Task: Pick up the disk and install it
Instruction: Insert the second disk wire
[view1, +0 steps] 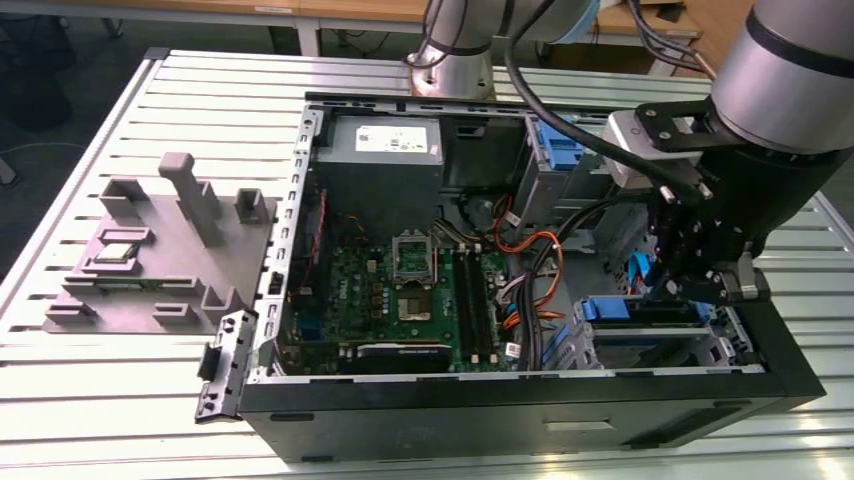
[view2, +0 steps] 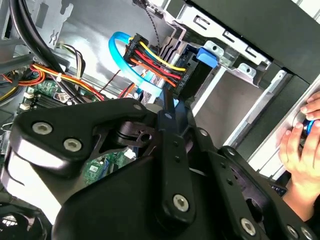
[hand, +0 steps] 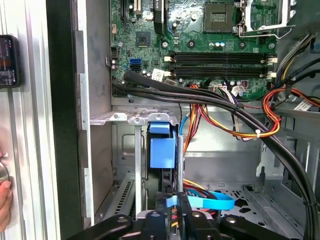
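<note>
My claw (hand: 172, 220) nearest in first wrist view, pinched on blue cable (hand: 210, 201); disk (hand: 162, 146) seated edge-on in drive bay (hand: 125, 118). Second wrist view: connector (view2: 155, 60) at bay mouth. Exterior view: claw (view1: 694, 285) inside case (view1: 534, 410).

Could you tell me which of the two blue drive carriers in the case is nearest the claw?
The disk carrier low in the exterior view, beside the claw; the other carrier sits farther back, by the power supply.
</note>
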